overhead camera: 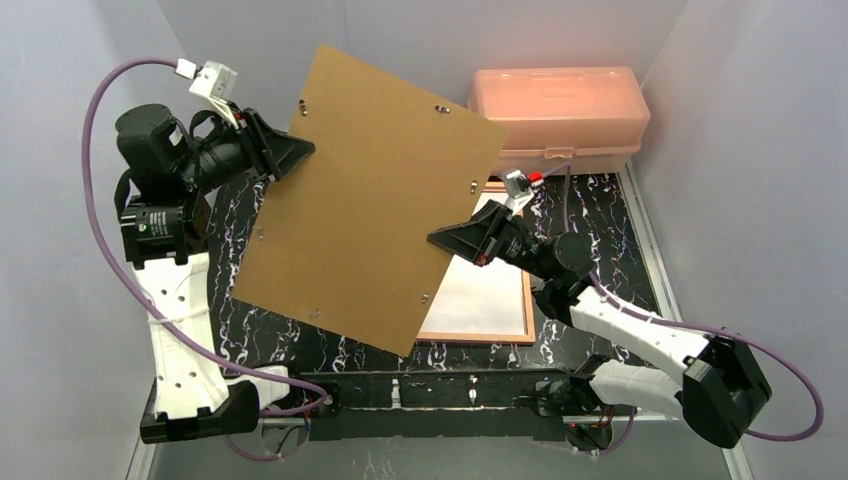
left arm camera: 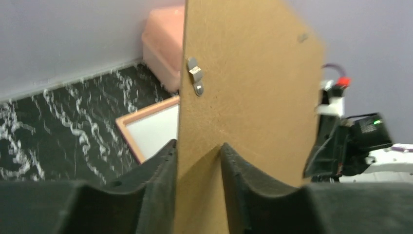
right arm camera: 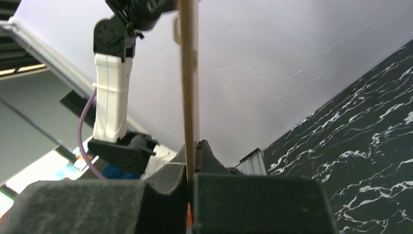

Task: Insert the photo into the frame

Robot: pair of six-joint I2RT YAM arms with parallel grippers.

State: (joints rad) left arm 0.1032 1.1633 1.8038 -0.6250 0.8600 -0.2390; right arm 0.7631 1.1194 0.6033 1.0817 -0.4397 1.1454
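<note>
A little right of the middle of the table [overhead camera: 615, 215], just in front of a peach box [overhead camera: 560, 105], the frame [overhead camera: 478, 338] is laid flat with its tan rim showing. A white sheet [overhead camera: 485, 290] is seen filling its opening. This is judged to be the photo lying face down, though no printed side can be seen to confirm it. The frame's left part is hidden in the overhead view by the brown backing board [overhead camera: 370, 190], which is held tilted in the air above the middle of the table, well clear of the frame. The board's right edge is pinched by the right gripper [overhead camera: 440, 238], whose fingers are pressed together on it. Its upper left edge is straddled by the left gripper [overhead camera: 300, 150], and those fingers are open, not clamped on the board. Small metal turn clips [left arm camera: 196, 75] are seen on the board's face. The placing of the print is therefore judged to be done. What is left is for the board to be lowered squarely onto the sheet and fastened within the rim.
</note>
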